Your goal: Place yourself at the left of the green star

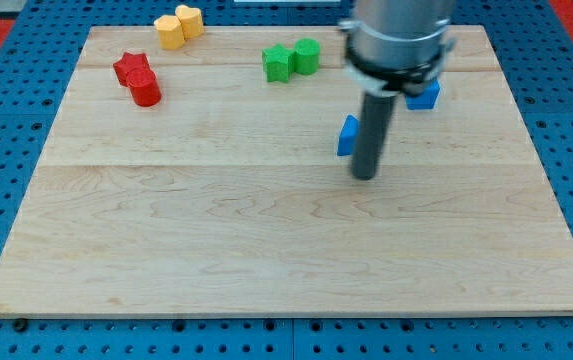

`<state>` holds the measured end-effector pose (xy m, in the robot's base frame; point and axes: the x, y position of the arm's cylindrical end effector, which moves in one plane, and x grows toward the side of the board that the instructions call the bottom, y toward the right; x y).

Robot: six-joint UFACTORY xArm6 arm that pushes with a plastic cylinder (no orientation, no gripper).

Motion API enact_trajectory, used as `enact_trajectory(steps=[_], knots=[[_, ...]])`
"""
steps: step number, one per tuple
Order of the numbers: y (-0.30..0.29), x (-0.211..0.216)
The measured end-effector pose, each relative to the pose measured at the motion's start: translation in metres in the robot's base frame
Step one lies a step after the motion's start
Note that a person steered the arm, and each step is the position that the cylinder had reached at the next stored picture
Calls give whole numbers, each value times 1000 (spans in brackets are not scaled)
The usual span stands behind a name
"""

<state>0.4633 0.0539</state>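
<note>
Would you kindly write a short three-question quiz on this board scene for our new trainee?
1. True or false: my tip touches the green star.
2. Which block lies nearest my tip? A) red cylinder B) blue block just to the view's left of the rod C) yellow block
3. Fill in: to stand left of the green star, my tip must travel toward the view's top and ____.

Key
1. False; it rests on bare board well below and right of the star.
2. B
3. left
</note>
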Motion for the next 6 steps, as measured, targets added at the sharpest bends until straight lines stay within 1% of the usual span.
enact_trajectory(steps=[1,2,3,4,5,6], knots=[[-52,-24],[3,-57],[77,-69],[61,-47],[16,-15],[32,-15]])
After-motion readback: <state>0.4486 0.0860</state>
